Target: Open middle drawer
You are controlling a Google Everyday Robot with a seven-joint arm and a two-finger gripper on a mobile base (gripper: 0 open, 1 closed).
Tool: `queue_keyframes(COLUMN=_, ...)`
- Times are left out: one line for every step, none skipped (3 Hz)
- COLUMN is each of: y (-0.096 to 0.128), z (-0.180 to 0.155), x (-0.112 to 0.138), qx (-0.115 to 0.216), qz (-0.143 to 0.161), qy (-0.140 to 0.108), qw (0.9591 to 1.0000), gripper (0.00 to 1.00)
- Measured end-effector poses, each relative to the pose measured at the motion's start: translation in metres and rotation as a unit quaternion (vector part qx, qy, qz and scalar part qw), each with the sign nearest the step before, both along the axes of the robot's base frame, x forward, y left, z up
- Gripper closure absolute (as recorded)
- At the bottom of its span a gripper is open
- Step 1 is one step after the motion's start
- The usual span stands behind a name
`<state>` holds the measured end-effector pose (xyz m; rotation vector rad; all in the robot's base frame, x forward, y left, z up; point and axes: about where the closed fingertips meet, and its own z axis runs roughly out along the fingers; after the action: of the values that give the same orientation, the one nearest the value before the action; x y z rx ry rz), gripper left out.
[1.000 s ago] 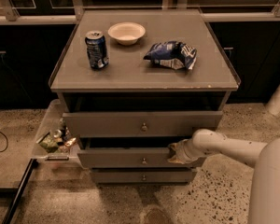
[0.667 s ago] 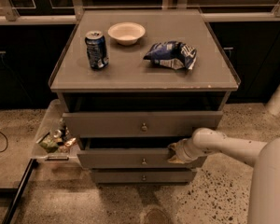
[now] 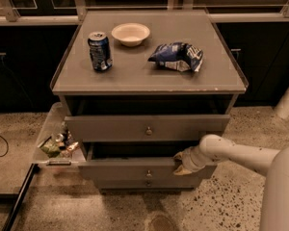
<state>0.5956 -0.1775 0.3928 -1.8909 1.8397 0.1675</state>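
The middle drawer (image 3: 130, 169) is the second grey front of the cabinet, with a small round knob (image 3: 148, 173) at its centre. It stands pulled out a little, with a dark gap above its front. My gripper (image 3: 183, 162) is at the right end of the drawer's top edge, on the end of my white arm (image 3: 231, 153), which comes in from the right. The taller upper drawer (image 3: 147, 127) is also slightly out. Only a strip of the lowest drawer (image 3: 148, 183) shows beneath.
On the cabinet top (image 3: 149, 76) stand a blue soda can (image 3: 99, 51), a white bowl (image 3: 130, 33) and a blue chip bag (image 3: 177, 57). A clear tray (image 3: 55, 143) with small items sticks out at the cabinet's left. Speckled floor lies in front.
The middle drawer has slid a little further out toward the camera, and my gripper has moved with it. The upper drawer and the things on top have not moved.
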Motion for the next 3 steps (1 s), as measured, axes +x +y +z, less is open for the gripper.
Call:
queue_keyframes(y=-0.0053, z=-0.0035, x=-0.0304, qx=0.007, qz=0.0, qy=0.006, qw=1.0, gripper=0.89)
queue_keyframes(y=-0.0064, z=-0.0063, x=-0.0358, qx=0.007, qz=0.0, qy=0.01, qw=0.9999, gripper=0.85)
queue_keyframes(y=-0.0064, z=-0.0063, x=-0.0358, qx=0.007, qz=0.0, qy=0.01, qw=0.9999, gripper=0.62)
